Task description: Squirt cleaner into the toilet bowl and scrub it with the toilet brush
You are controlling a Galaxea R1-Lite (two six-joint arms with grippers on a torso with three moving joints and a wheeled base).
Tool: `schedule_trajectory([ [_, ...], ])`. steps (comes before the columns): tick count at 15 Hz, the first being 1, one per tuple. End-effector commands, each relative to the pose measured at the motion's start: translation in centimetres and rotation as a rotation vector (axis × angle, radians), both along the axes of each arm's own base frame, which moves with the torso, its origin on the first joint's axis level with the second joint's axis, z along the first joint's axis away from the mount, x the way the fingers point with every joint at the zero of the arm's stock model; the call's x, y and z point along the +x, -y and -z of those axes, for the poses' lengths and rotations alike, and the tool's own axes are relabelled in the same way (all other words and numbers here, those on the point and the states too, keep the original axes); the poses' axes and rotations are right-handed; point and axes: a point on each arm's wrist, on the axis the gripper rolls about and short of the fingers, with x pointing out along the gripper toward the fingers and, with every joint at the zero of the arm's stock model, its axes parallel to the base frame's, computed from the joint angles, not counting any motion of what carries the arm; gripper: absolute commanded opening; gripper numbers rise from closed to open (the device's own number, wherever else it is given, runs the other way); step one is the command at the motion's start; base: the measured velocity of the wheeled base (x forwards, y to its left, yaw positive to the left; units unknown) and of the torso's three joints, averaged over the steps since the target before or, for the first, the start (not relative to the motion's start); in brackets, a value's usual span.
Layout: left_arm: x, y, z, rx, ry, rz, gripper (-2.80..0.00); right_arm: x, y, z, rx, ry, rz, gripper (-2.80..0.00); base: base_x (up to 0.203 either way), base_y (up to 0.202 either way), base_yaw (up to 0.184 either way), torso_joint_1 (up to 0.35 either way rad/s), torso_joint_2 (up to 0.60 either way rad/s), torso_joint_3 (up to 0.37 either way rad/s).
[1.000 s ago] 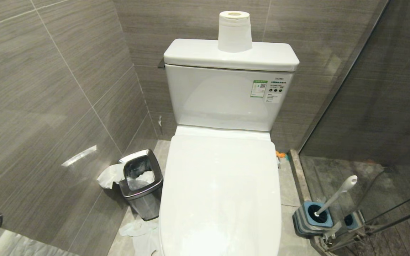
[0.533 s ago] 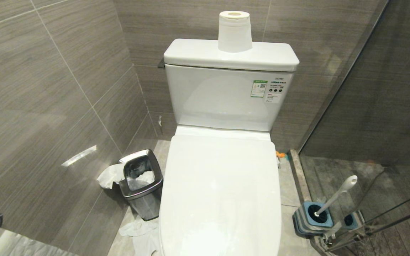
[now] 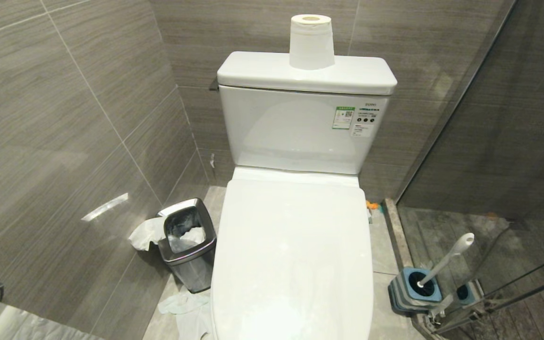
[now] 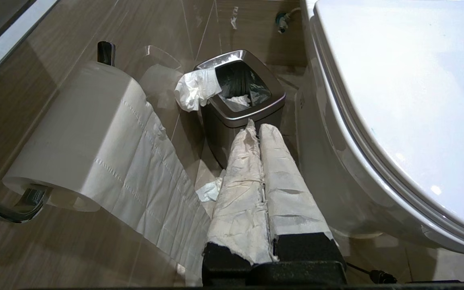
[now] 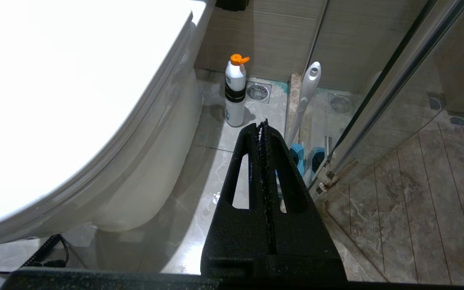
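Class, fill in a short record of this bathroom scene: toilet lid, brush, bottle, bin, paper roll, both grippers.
toilet lid: closed
toilet brush: standing in its blue holder, right of the toilet
bottle: white, orange cap, upright on the floor
bin: left of the toilet, paper inside
paper roll: upright on the tank
left gripper: shut, empty
right gripper: shut, empty

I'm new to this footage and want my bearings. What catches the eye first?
The white toilet fills the middle, lid shut, a paper roll standing on its tank. A steel waste bin stuffed with tissue stands on its left; on the right, the toilet brush leans in its blue holder by the glass.
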Motion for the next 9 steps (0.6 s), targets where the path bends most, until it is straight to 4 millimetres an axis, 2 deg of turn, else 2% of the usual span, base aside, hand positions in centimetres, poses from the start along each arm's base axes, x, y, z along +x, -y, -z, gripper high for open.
schedule_trajectory([
  [1,0.02,0.0,0.09,0.0,-0.003,0.0,-2.8,0.01,0.01,0.01,0.001,-0.002,0.003,-2.8,0.0,0.0,0.0,0.0,0.0,0.0],
  [9,0.02,0.0,0.09,0.0,-0.003,0.0,-2.8,0.01,0.01,0.0,-0.002,-0.001,0.004,-2.8,0.0,0.0,0.0,0.0,0.0,0.0],
])
